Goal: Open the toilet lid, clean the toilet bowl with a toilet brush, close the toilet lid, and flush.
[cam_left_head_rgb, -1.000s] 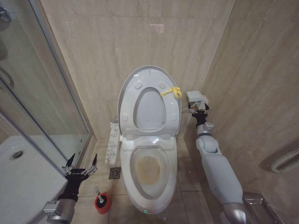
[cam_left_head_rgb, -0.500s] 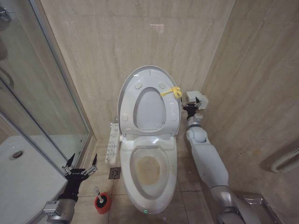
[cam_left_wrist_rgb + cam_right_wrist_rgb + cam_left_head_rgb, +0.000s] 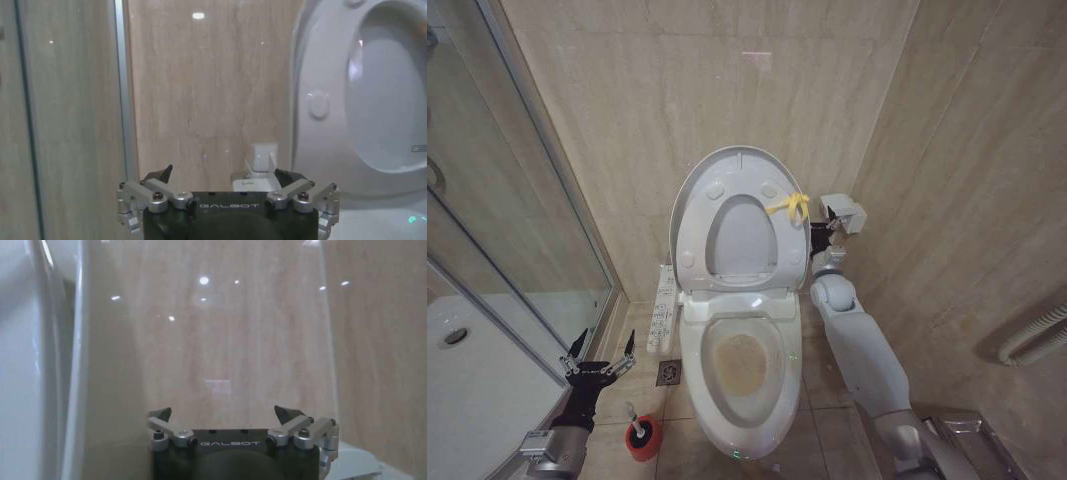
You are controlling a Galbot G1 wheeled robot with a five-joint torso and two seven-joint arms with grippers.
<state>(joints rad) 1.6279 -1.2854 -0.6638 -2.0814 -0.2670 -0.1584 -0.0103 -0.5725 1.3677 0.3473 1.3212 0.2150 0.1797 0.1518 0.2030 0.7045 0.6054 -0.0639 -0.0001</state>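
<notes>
— White and shiny, the toilet lid (image 3: pixel 689 215) stands straight up against the wall. So is the first job done?

— It looks done. The lid is open, and the little yellow ribbon (image 3: pixel 789 206) hangs at its edge. The right gripper (image 3: pixel 825 238) is up high just beside that edge, close to the ribbon. Its jaws are spread apart and hold nothing.

— And the toilet bowl (image 3: pixel 745 365)?

— It sits open below the lid. The inside looks brown and dirty, but the cleaning is probably done.

— Where is the toilet brush (image 3: pixel 635 423)?

— It stands in its red holder (image 3: pixel 641 440) on the floor, just beside the bowl on the robot's left. Nothing touches it.

— What is the left gripper (image 3: pixel 599 349) doing?

— It hangs low, near the glass shower door (image 3: pixel 502 260) and above the brush. Its jaws are wide open and empty too.

— So what is left?

— Only the last steps, it seems. The lid needs to be put down, and the toilet flushed. The button panel (image 3: pixel 663 309) sits at the side of the bowl, and no gripper is near it.
</notes>
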